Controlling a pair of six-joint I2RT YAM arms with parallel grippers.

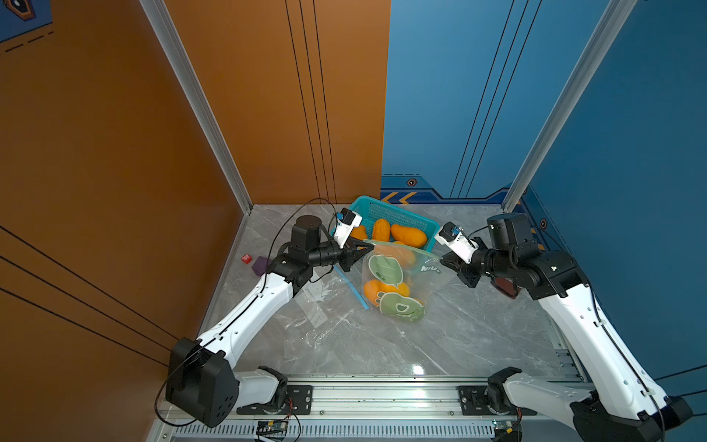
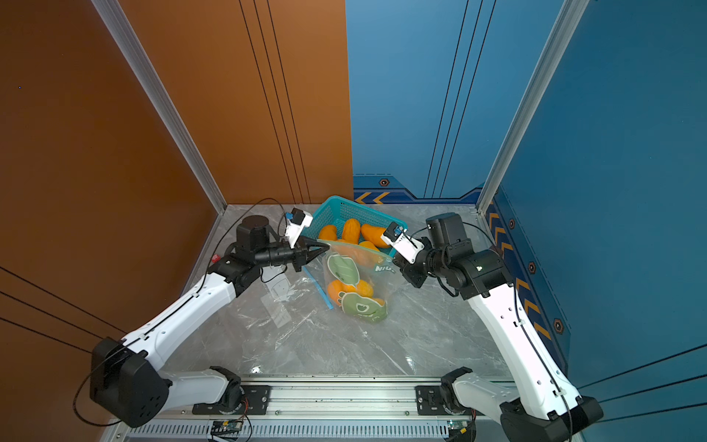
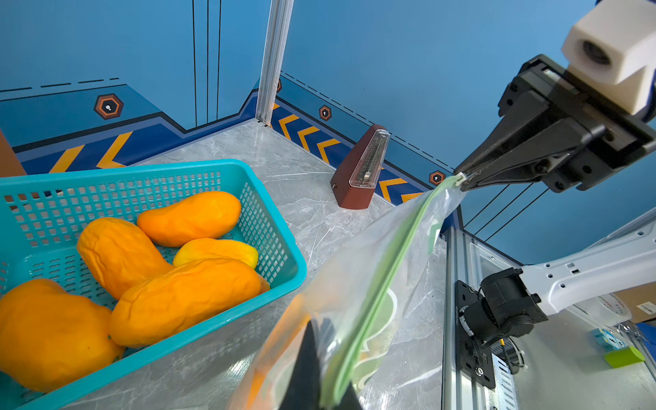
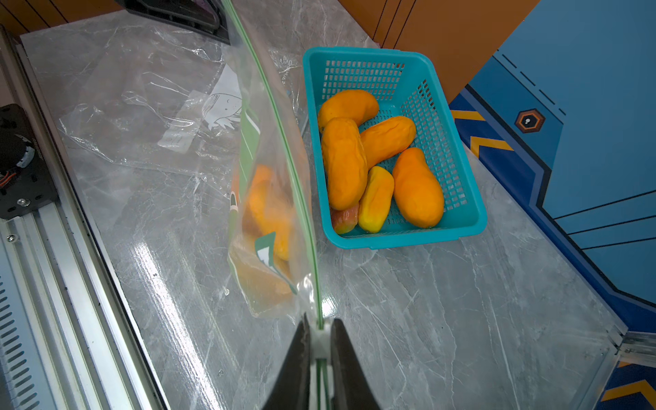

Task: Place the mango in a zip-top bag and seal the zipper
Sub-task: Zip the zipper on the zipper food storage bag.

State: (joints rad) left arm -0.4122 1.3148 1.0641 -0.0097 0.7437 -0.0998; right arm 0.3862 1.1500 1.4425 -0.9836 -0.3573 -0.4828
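Two grippers hold the zip-top bag [image 1: 430, 277] taut at mid-frame in both top views. The left gripper [image 1: 368, 248] is clenched on its left corner. The right gripper [image 4: 320, 323] flanks the white slider [image 4: 321, 342], and I cannot tell whether it grips. A mango [image 1: 373, 291] lies low inside the bag.

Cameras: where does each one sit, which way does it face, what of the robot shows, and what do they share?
Top views: high above the front rail, looking down and back at the table; both arms, left gripper and right gripper show.
Left wrist: on the left arm, looks along its fingers across the bag to the right gripper.
Right wrist: on the right arm, looks along its fingers down the zipper.
Shared: all show bag and basket.
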